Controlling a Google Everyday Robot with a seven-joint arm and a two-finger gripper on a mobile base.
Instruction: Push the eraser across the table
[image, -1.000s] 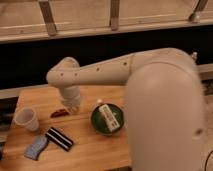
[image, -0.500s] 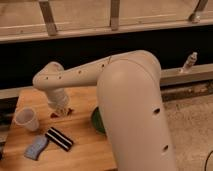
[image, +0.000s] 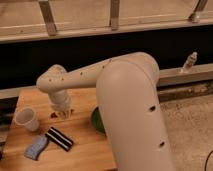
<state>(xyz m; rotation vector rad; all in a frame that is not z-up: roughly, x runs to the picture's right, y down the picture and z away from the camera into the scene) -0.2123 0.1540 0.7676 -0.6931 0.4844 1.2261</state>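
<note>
The eraser (image: 59, 138), a flat black block with white stripes, lies on the light-wood table (image: 82, 150) near its front left. My gripper (image: 63, 112) hangs down from the white wrist over the table, a little behind and slightly right of the eraser, and apart from it. A small dark-red object (image: 53, 115) lies just left of the gripper.
A white cup (image: 26, 120) stands at the table's left. A wavy blue-grey sponge-like piece (image: 35, 147) lies front left, beside the eraser. A green bowl (image: 95, 121) is mostly hidden behind my bulky arm (image: 132, 110). A dark wall and rail run behind the table.
My arm swung left over the table and now covers most of the green bowl. The gripper has moved lower, behind the eraser. The eraser, cup and sponge have not moved.
</note>
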